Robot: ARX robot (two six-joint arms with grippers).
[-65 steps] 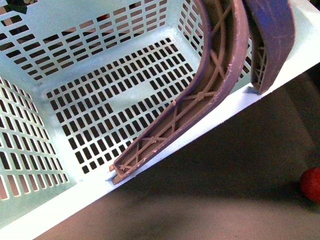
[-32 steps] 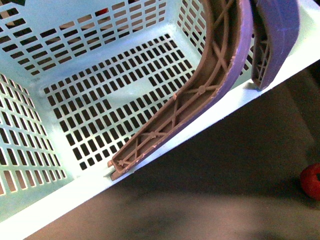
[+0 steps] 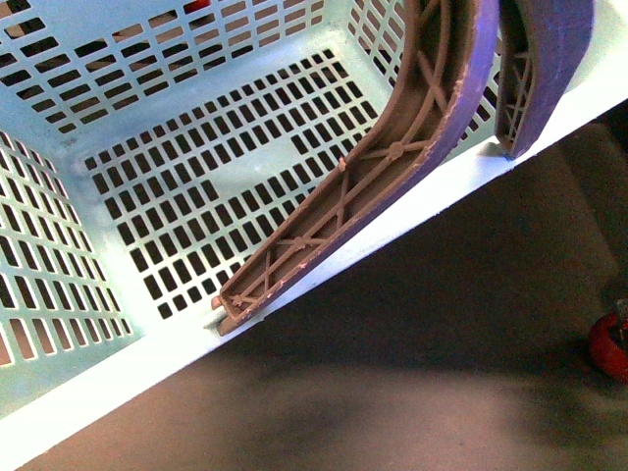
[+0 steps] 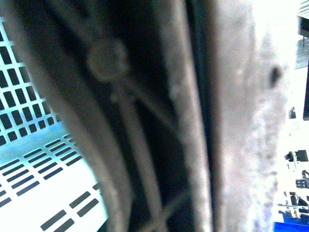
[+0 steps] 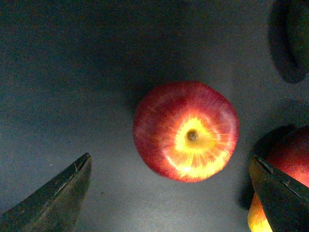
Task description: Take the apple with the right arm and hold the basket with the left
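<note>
**Apple** (image 5: 186,131): round and red, with a yellow patch around the stem. It sits upright on the dark worktop (image 5: 72,72), stem dimple facing straight up at the right wrist camera. Its stem axis is vertical, and no long axis shows. Nothing touches it.

**Right tool** (image 5: 170,158): held above the apple and pointing down at the worktop. Its two dark fingers (image 5: 58,198) are spread wide, one to each side of the apple and clear of its skin.

**Second fruit** (image 5: 294,150): red with a yellow underside, just beside the apple and partly hidden behind one finger.

**Dark green thing** (image 5: 297,34): near the frame corner, well apart from the apple, too dim to identify.

**Basket** (image 3: 392,235): pale mint green, with slotted walls and floor, close under the front camera. Its near rim runs diagonally from lower left to upper right.

**Ribbed brown handle** (image 3: 392,167): curves up from its hinge at the near rim.

**Second handle** (image 3: 545,59): stands beside it.

**Red round thing** (image 3: 610,348): cut off by the right edge of the front view, resting on the worktop apart from the basket. Whether it is the apple cannot be told.

**Left tool**: the left wrist view is filled by a blurred handle rib (image 4: 106,60) at very close range. The fingers cannot be made out, nor whether they are spread or closed.
</note>
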